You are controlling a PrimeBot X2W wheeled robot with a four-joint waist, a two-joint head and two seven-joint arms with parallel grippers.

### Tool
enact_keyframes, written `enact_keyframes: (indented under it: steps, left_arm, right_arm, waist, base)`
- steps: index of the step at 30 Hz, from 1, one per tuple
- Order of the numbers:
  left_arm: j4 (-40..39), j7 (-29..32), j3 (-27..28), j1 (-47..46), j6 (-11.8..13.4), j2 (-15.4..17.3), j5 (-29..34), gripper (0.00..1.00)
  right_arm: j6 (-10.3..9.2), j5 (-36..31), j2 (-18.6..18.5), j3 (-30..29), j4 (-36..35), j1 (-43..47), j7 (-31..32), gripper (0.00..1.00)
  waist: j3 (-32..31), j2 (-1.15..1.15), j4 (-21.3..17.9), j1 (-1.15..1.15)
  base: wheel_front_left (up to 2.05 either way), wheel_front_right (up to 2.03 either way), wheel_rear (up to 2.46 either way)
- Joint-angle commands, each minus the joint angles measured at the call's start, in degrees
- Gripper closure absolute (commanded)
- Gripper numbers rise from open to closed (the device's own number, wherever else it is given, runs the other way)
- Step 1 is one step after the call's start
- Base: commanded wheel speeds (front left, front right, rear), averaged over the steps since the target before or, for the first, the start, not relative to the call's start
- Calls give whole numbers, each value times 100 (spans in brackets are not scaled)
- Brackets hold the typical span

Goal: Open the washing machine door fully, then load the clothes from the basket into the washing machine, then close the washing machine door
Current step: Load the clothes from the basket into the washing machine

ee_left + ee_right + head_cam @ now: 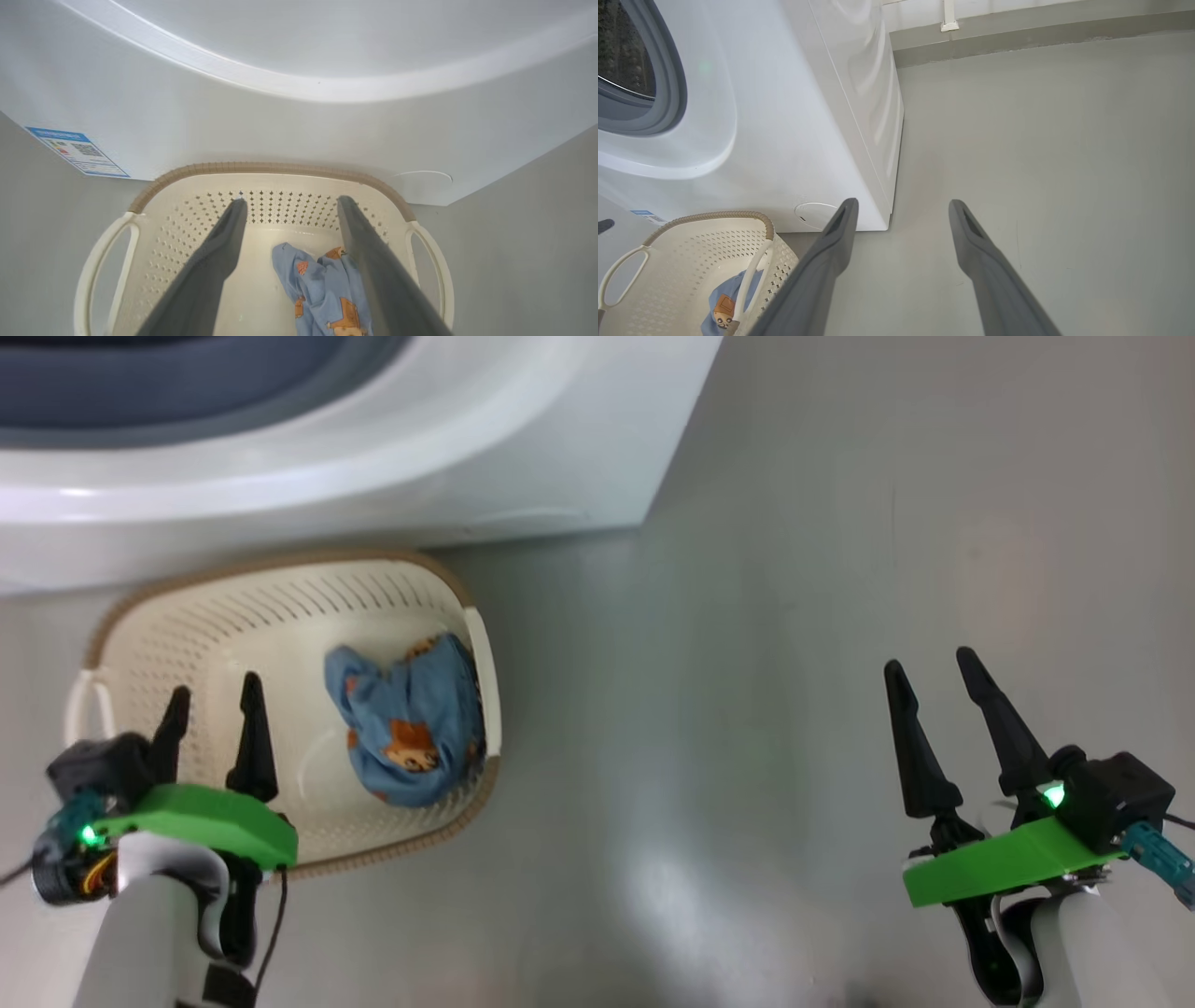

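The white washing machine [392,457] fills the top left, and its blue-grey gasket [672,93] and steel drum [621,60] are uncovered. The washing machine door is out of view. Against the machine's foot on the floor stands the cream basket [280,565]. Light blue clothes [411,719] with orange prints lie bunched at its right end. My left gripper [214,691] hangs open above the basket's left half, apart from the clothes [322,289]. Far to the right, my right gripper [931,663] is open over bare floor with nothing between its fingers.
The grey floor [794,616] spreads wide to the right of the machine and basket. A blue label [77,151] and a round hatch [815,212] sit low on the machine's front. A wall skirting [1041,32] runs behind.
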Motion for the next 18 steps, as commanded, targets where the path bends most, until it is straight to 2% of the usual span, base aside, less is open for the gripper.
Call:
enact_keyframes:
  steps: [1,10,18]
  left_arm:
    - [347,-29,85,-198,-59,304,41,0]
    - [1966,27,-287,-1180,-158,552,-231,0]
    - [2428,93,-932,-1622,-164,566,-729,0]
  right_arm:
    - [9,-34,37,163,-143,-20,-27,0]
    - [9,-59,106,145,-208,-157,-27,0]
    - [9,-71,149,149,-215,-224,-27,0]
  waist:
    - [508,0,-170,0]
    - [1051,0,-326,0]
    - [1275,0,-356,0]
  base:
    - [0,0,0]
    - [0,0,0]
    - [0,0,0]
